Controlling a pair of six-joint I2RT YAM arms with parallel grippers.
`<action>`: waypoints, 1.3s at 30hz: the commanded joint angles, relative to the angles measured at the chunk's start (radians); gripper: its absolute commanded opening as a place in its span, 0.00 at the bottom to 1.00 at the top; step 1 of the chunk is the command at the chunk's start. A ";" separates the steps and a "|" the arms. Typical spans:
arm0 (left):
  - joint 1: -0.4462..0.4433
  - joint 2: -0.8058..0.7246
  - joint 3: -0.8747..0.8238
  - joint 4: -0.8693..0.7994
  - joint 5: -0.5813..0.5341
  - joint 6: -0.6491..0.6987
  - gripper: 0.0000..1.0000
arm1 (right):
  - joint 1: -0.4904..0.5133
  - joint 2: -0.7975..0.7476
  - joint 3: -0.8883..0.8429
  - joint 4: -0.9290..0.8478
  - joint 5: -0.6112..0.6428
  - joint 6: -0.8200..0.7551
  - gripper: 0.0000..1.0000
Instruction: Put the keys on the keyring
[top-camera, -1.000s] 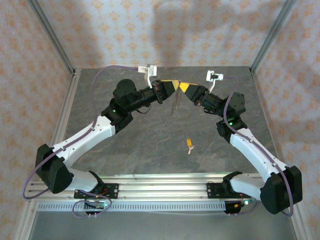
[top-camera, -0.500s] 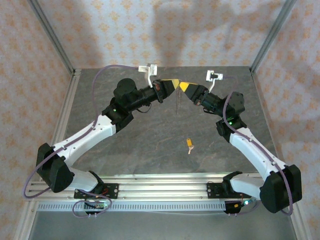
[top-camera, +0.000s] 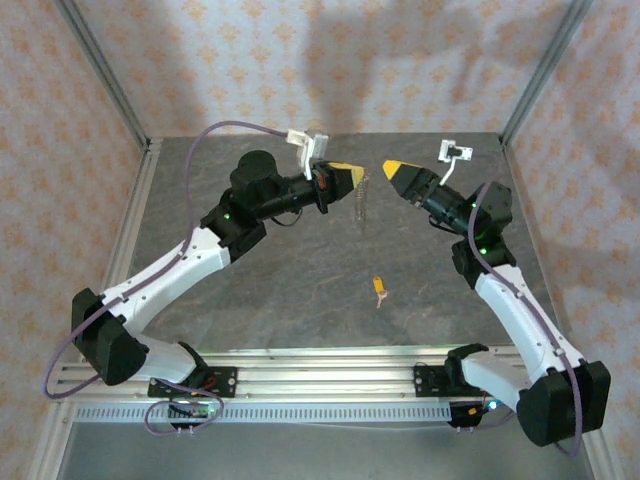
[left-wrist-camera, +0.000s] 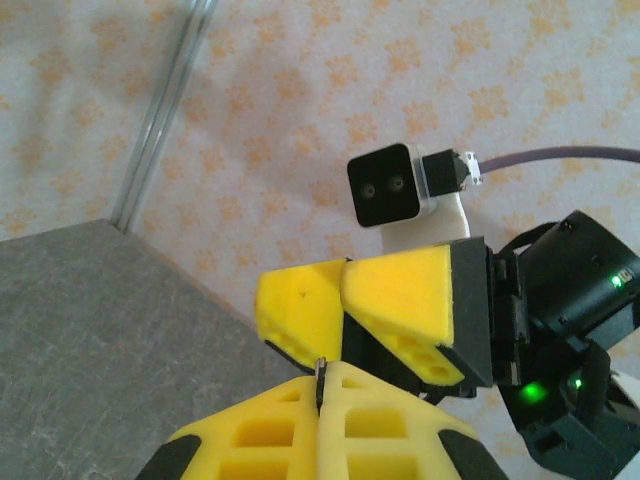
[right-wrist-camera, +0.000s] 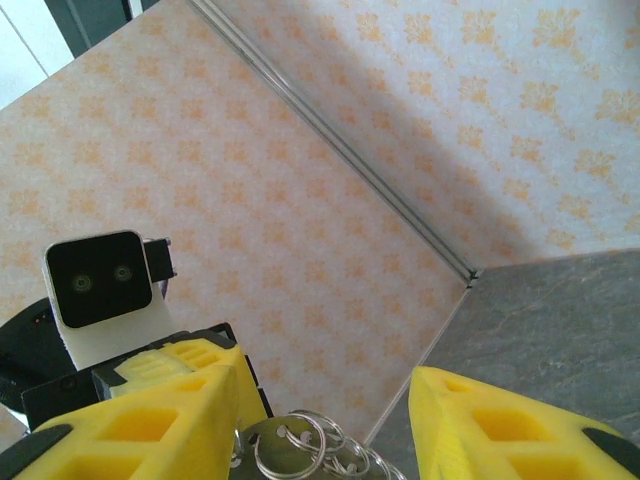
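Note:
The keyring (top-camera: 362, 202), a thin pale wire piece, hangs from the tip of my left gripper (top-camera: 350, 177) above the back of the table. In the left wrist view that gripper (left-wrist-camera: 322, 376) is shut, with a thin dark metal edge pinched between its yellow fingers (left-wrist-camera: 400, 420). My right gripper (top-camera: 397, 171) stands a little to the right of the keyring, open and apart from it. In the right wrist view its wide gap (right-wrist-camera: 325, 400) frames the keyring's (right-wrist-camera: 300, 448) overlapping silver rings. One small key (top-camera: 379, 288) with an orange-yellow head lies on the table in front.
The grey table (top-camera: 250, 290) is walled at the back and sides by patterned panels with metal corner posts (top-camera: 100, 75). A rail (top-camera: 320, 385) carrying both arm bases runs along the near edge. The right gripper's fingers (left-wrist-camera: 390, 305) sit a little to the right of the left ones.
My right gripper has opened, let go of the keyring and drawn back to the right. The left gripper stays shut on the keyring, which now hangs from it alone. The key has not moved.

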 joint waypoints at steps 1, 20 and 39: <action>-0.004 -0.032 0.070 -0.085 0.073 0.124 0.00 | -0.006 -0.020 0.021 -0.027 -0.039 -0.046 0.48; 0.029 0.061 0.183 -0.189 0.253 0.170 0.00 | -0.007 0.005 0.064 0.009 -0.280 -0.089 0.42; 0.038 0.055 0.175 -0.182 0.260 0.164 0.00 | -0.021 -0.056 0.080 -0.205 -0.158 -0.232 0.38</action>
